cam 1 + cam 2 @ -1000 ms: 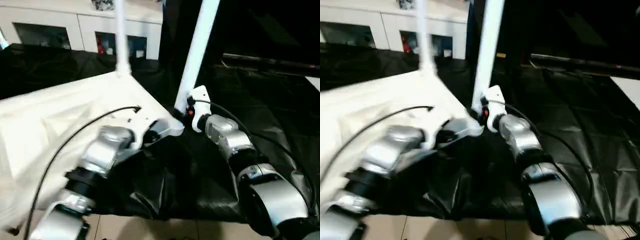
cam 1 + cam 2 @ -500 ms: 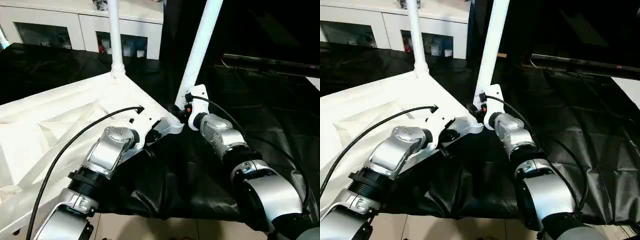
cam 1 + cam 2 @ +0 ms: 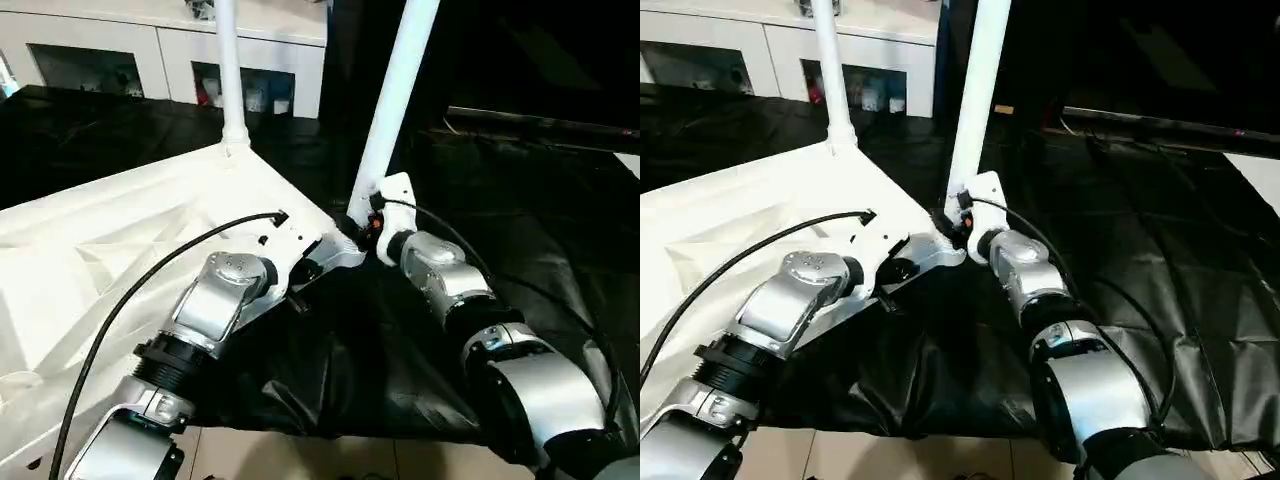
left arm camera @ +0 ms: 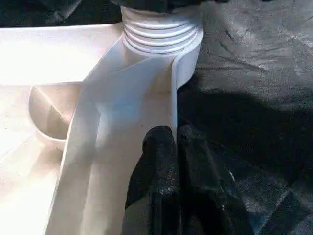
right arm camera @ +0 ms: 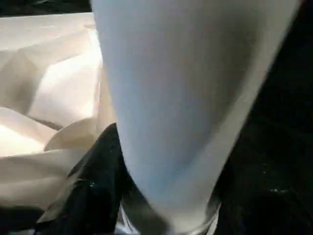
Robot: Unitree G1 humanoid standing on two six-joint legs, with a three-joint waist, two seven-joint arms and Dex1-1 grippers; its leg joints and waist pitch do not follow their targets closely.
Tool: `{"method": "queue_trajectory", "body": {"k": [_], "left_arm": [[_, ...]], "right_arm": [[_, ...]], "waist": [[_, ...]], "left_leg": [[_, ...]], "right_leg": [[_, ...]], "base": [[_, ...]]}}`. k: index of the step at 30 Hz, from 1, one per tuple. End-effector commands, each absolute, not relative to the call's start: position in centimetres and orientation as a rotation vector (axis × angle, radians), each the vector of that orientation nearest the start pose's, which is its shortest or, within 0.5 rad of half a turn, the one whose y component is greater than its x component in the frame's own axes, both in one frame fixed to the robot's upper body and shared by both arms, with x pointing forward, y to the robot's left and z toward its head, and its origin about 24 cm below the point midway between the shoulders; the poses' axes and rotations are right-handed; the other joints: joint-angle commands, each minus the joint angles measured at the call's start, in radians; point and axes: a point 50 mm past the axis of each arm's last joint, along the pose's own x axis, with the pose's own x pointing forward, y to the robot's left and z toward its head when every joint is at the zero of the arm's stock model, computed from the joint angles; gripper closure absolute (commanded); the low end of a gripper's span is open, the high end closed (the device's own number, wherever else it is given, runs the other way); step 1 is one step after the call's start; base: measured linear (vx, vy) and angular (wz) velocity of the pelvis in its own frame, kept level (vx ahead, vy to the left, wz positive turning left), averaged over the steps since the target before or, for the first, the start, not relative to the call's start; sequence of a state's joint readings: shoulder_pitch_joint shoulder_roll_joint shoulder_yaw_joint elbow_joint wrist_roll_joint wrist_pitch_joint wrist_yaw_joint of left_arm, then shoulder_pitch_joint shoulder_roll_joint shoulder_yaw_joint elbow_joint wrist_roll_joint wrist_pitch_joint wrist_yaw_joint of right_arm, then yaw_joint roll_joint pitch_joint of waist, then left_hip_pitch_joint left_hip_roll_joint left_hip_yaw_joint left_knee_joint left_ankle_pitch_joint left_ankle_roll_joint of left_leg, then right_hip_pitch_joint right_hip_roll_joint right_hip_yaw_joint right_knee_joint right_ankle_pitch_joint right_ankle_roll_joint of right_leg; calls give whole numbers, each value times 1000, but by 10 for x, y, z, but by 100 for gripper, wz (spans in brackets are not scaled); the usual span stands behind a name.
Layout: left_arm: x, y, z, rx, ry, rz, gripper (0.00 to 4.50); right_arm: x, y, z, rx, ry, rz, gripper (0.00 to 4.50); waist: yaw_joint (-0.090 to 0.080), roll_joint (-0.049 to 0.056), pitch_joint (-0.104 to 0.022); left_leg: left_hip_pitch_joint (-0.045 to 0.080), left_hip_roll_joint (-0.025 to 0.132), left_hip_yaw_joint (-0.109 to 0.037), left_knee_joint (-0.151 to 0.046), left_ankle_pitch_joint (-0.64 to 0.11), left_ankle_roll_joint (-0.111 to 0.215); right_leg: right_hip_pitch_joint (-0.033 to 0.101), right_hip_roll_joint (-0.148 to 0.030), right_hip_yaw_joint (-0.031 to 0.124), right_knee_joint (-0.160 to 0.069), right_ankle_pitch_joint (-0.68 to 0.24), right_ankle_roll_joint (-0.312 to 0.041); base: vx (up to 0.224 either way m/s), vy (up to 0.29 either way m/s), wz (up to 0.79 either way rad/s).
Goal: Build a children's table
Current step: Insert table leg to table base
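White tabletop (image 3: 110,260) of the children's table lies upside down, ribbed underside up, on the black-draped work table (image 3: 520,230), filling the head view from 9 o'clock toward the centre. One leg (image 3: 229,70) stands upright in the far corner socket at about 11 o'clock. A second leg (image 3: 398,95) rises, leaning slightly toward 1 o'clock, from the near corner socket (image 4: 161,34) at the picture's middle.

The left gripper (image 4: 176,147) rests at the tabletop's edge just below that socket, its two black fingers (image 4: 159,161) closed on either side of the white rim, gripping it between them. The right gripper (image 3: 362,222) sits at the base of the second leg, its fingers (image 5: 98,166) closed around the tube. A white cabinet (image 3: 150,50) with glass doors stands behind, at 11 o'clock.
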State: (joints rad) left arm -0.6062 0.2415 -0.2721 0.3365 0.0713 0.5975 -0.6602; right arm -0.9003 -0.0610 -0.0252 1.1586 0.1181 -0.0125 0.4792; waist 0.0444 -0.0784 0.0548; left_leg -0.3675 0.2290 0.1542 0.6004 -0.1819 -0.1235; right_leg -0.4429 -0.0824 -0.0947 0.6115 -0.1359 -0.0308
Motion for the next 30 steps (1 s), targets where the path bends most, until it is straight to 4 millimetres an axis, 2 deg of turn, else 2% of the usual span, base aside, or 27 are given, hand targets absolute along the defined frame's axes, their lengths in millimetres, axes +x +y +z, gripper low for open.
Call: {"method": "queue_trajectory", "body": {"k": [1, 5, 6, 10, 14, 21, 26, 30], "left_arm": [[341, 89, 109, 408, 299, -829, 450], [340, 90, 109, 416, 294, -848, 450], [339, 91, 108, 419, 291, -856, 450], [336, 93, 105, 430, 281, -910, 450], [331, 98, 95, 439, 292, -988, 450], [322, 104, 89, 478, 283, -1113, 450], [312, 111, 82, 509, 304, -1239, 450], [306, 113, 78, 512, 312, -1319, 450]], "right_arm": [[371, -87, 47, 64, 340, 623, 137], [372, -86, 51, 65, 312, 652, 102], [373, -86, 53, 68, 300, 666, 97], [373, -88, 63, 71, 244, 748, 56], [367, -97, 62, 27, 229, 865, 56], [358, -114, 58, -16, 239, 974, 56], [345, -130, 57, -84, 244, 1121, 56], [334, -138, 56, -120, 267, 1225, 56]], "waist": [[5, 23, -77], [5, 23, -78], [6, 26, -78], [6, 25, -77], [12, 29, -78], [21, 33, -75], [30, 37, -73], [40, 36, -70]], "left_leg": [[-1, -6, 17, -69, -221, 22], [0, -5, 18, -67, -208, 24], [-1, -5, 17, -67, -206, 26], [-1, -5, 19, -66, -197, 40], [0, -2, 20, -65, -167, 53], [6, -1, 21, -67, -191, 49], [8, 0, 20, -69, -223, 43], [10, 0, 20, -70, -241, 37]], "right_leg": [[77, -44, 40, -65, -257, -184], [78, -45, 41, -62, -245, -190], [79, -45, 41, -61, -240, -192], [81, -46, 42, -60, -227, -205], [81, -45, 44, -55, -181, -223], [79, -45, 45, -56, -185, -235], [80, -45, 45, -62, -231, -216], [79, -45, 44, -70, -281, -195]], "base": [[0, 0, 0], [0, 0, 0], [0, 0, 0], [0, 0, 0], [0, 0, 0], [0, 0, 0], [0, 0, 0], [0, 0, 0]]}}
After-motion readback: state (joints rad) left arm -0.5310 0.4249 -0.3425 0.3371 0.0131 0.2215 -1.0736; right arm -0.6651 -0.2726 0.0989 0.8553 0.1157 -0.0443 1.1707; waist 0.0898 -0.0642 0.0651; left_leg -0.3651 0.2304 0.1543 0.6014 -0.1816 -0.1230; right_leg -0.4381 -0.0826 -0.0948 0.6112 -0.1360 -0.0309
